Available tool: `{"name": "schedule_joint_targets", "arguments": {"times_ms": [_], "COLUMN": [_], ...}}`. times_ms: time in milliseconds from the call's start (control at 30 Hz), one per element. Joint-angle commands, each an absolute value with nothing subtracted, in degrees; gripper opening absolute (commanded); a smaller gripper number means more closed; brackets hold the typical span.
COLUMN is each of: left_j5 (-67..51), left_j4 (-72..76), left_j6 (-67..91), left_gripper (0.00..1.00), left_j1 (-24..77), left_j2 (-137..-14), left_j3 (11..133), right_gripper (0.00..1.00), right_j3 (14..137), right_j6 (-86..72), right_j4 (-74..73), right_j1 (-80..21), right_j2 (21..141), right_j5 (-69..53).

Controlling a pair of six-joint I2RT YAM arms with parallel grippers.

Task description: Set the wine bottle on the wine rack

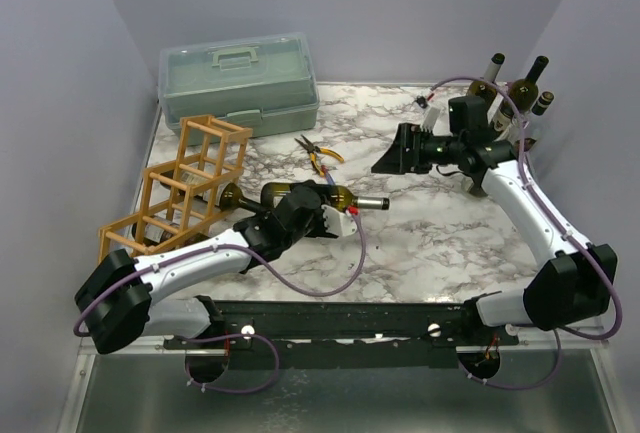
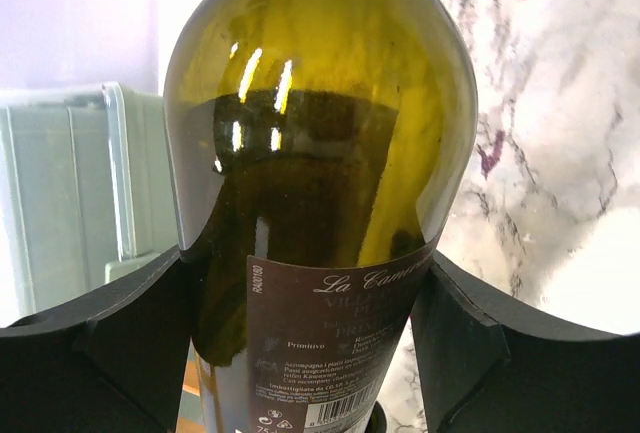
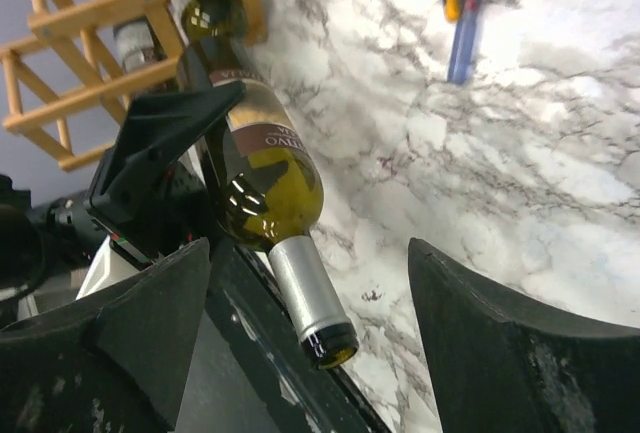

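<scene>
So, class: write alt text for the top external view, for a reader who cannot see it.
The left gripper holds a dark green glass wine bottle horizontally, its base close to the orange-tan wooden lattice wine rack on a white marble table. The open right gripper hovers farther back.

Print on the wine bottle
In the left wrist view its dark label shows "La Cam…" in script, small "Primitivo", a sideways code "R480180" and a barcode. The right wrist view shows only "…TIVO" legibly.
</scene>
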State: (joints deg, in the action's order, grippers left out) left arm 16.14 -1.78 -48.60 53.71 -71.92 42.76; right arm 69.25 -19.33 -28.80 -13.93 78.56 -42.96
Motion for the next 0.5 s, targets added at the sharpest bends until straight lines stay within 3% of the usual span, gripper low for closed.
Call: {"name": "schedule_joint_targets", "arguments": {"times_ms": [0,467], "left_j5": [10.3,6.7], "left_j4": [2.9,1.3], "left_j6": [-58.6,-59.8], "left_gripper": [0.00,0.00], "left_j1": [53.9,53.8], "left_j2": [-66.3,-62.5], "left_j3": [40.1,39.3], "right_gripper": [0.83,0.79], "right_j3": [68.4,65.2], "right_j6": [-12.3,-9.7], "right_j4": [-34.4,-38.0], "right_j1": [-19.3,-27.5], "right_j2": [80.5,83.6], "right_j5": [-42.6,-42.8]}}
